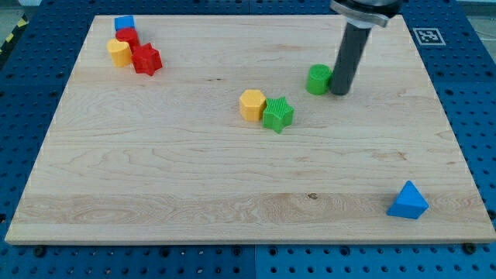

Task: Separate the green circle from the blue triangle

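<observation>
- My tip (339, 91) sits against the green circle (318, 79), on its right side, seemingly touching; there is no claw to open or close.
- The blue triangle (408, 201) lies well apart, near the board's (155, 178) bottom right corner.
- Separation looks done; next move is probably lifting clear.

Block count on bench (194, 194): 8 total.
Green: 2, circle (318, 79), star (277, 114).
Blue: 2, triangle (408, 201), cube (124, 23).
Red: 2, (127, 36), (146, 59).
Yellow: 2, (252, 105), (118, 52).
</observation>
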Robot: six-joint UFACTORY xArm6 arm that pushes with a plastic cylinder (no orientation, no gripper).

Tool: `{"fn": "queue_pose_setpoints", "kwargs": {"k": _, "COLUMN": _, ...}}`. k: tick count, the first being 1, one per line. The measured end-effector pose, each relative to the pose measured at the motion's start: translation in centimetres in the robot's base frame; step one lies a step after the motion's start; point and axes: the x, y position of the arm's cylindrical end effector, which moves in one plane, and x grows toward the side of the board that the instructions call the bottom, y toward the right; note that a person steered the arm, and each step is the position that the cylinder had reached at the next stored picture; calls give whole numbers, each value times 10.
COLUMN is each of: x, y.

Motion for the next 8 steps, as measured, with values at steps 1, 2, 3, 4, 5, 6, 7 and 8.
{"fn": "queue_pose_setpoints", "kwargs": {"k": 1, "x": -31, "y": -55}}
{"fn": "queue_pose_setpoints", "kwargs": {"k": 2, "x": -49, "y": -102}}
{"fn": "queue_pose_setpoints", "kwargs": {"k": 3, "x": -49, "y": -108}}
{"fn": "queue_pose_setpoints", "kwargs": {"k": 4, "x": -52, "y": -132}}
{"fn": "queue_pose_setpoints", "kwargs": {"k": 5, "x": -62, "y": -191}}
{"fn": "queue_pose_setpoints", "kwargs": {"k": 6, "x": -62, "y": -179}}
{"fn": "queue_pose_setpoints", "kwargs": {"k": 7, "x": -62, "y": -139}}
{"fn": "queue_pose_setpoints", "kwargs": {"k": 8, "x": -79, "y": -131}}
